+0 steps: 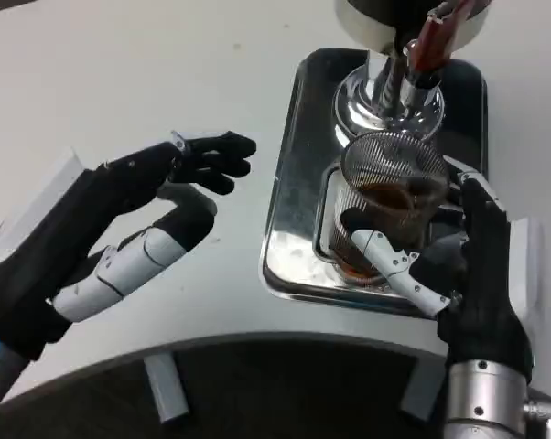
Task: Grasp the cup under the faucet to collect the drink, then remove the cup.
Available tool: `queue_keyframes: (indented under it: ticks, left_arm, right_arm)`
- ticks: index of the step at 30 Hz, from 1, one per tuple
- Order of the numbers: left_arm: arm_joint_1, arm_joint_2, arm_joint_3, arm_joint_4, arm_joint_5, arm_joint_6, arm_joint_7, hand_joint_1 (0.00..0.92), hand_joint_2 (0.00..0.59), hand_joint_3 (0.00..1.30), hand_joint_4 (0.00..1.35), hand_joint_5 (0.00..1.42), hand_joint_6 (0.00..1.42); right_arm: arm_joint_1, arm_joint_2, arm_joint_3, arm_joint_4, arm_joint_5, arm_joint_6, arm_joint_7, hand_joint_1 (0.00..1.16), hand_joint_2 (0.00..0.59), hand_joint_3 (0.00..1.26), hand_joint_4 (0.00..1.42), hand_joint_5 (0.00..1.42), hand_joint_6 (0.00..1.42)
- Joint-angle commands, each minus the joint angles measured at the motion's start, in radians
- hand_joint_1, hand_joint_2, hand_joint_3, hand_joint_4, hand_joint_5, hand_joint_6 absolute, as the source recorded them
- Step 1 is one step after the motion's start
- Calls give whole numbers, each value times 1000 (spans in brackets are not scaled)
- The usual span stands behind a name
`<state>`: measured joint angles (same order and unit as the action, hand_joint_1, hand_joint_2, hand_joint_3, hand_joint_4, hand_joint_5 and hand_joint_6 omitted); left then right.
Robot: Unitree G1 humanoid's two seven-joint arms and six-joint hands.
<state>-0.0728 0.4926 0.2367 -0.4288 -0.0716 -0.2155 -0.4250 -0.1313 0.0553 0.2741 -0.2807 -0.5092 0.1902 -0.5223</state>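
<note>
Ribbed clear cup, seemingly part-filled with brown drink; right hand grips it.

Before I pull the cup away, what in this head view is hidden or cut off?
- Dispenser: its body is cut off by the top edge of the head view.
- Cup base and its footing on the tray: hidden by the right robot hand wrapped around it.
- Faucet state: the red lever's position is unclear, and no stream can be made out.
- Left robot hand: its palm side faces away.
</note>
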Motion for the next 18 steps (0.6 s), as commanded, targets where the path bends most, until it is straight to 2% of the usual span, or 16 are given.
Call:
queue_keyframes:
  ticks: [1, 9, 18]
  left_arm:
    - [43, -7, 13, 17, 20, -37, 21, 0, 158, 353, 342, 381, 481]
    - [62, 6, 13, 42, 111, -47, 55, 0, 159, 348, 334, 361, 455]
    - [81, 20, -7, 60, 212, -51, 63, 0, 156, 258, 190, 206, 306]
  right_arm:
    - [32, 7, -11, -30, -15, -42, 8, 748, 261, 631, 697, 789, 897]
    - [75, -9, -18, -76, -40, -81, 30, 748, 261, 646, 708, 803, 922]
    - [109, -28, -24, -101, -52, -117, 50, 757, 252, 653, 721, 822, 959]
